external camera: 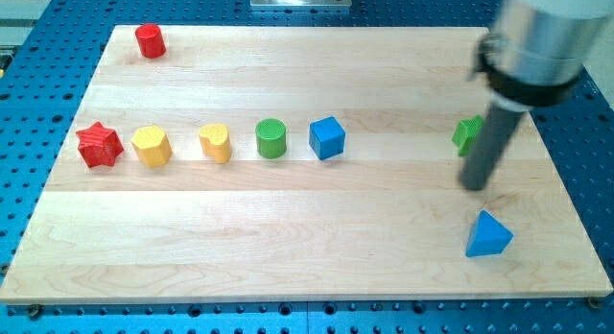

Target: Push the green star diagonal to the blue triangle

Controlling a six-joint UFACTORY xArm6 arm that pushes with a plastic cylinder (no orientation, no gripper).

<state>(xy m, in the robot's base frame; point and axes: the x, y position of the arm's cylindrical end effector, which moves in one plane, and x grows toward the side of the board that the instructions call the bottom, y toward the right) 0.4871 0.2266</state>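
The green star [466,134] lies at the view's right, partly hidden behind my rod. The blue triangle [488,235] lies below it, near the view's bottom right. My tip [474,185] rests on the board just below the green star and above the blue triangle, apart from the triangle.
A row runs across the view's left and middle: a red star [99,145], a yellow hexagon [152,146], a yellow heart [217,142], a green cylinder [271,138], a blue cube [327,137]. A red cylinder [150,40] sits at the top left. The wooden board [288,238] lies on a blue perforated table.
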